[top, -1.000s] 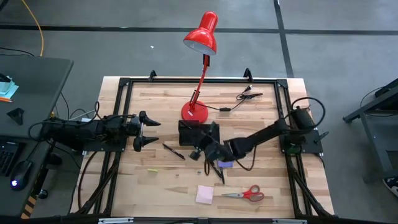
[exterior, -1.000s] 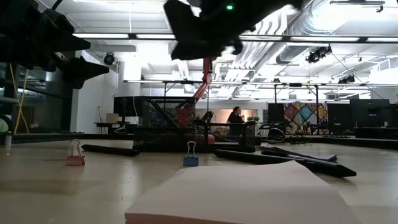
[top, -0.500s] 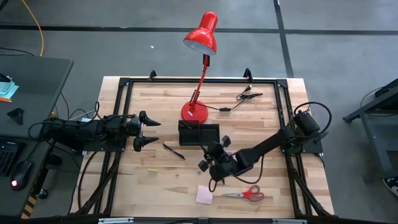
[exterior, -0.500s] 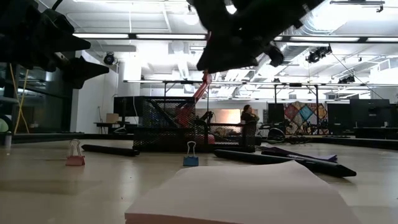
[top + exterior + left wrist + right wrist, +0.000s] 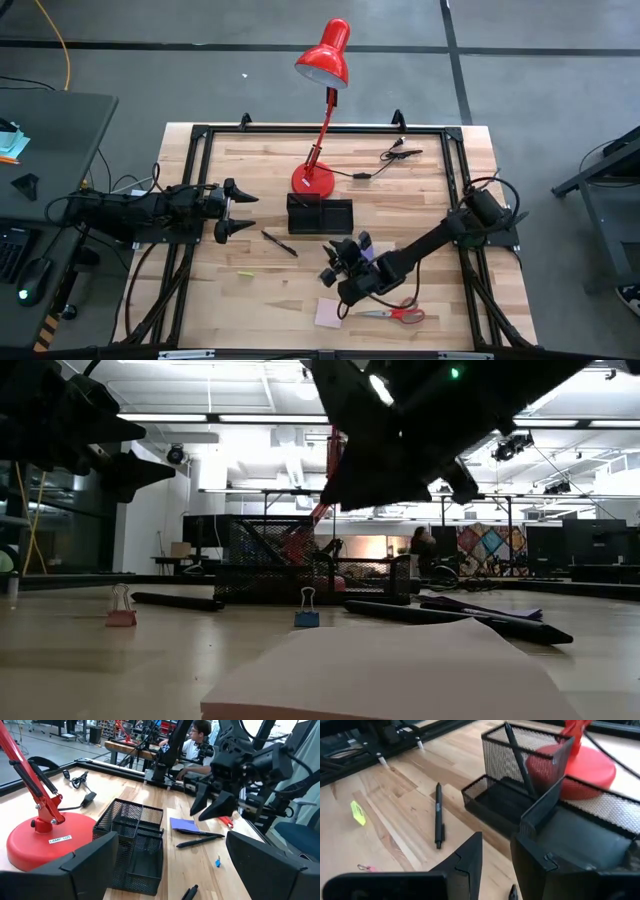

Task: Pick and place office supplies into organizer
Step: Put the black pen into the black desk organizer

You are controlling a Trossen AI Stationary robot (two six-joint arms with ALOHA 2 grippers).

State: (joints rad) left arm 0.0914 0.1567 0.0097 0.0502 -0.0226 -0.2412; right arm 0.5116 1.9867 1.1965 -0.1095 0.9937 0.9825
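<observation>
The black mesh organizer (image 5: 320, 215) stands beside the red lamp's base, and one pen (image 5: 516, 755) leans upright in a compartment of it. My right gripper (image 5: 338, 260) hovers open and empty on the organizer's near side (image 5: 495, 860), pointing at it. A black pen (image 5: 278, 243) lies flat to the left. The purple pad (image 5: 184, 824) and another pen (image 5: 200, 836) lie flat by the organizer. The pink pad (image 5: 328, 313) and the red-handled scissors (image 5: 400, 313) lie flat near the near edge. My left gripper (image 5: 235, 210) waits open at the table's left (image 5: 180, 870).
The red lamp (image 5: 325, 60) rises from its round base (image 5: 312, 180) at the organizer's far left corner. A black cable (image 5: 385, 160) lies toward the far edge. Small binder clips, red (image 5: 121, 615) and blue (image 5: 307, 618), and a yellow-green scrap (image 5: 357, 812) sit on the wood. A person sits beyond the table.
My right gripper has drawn back from over the organizer toward the table's near edge, and now hangs between the organizer and the pink pad. No object on the table has moved.
</observation>
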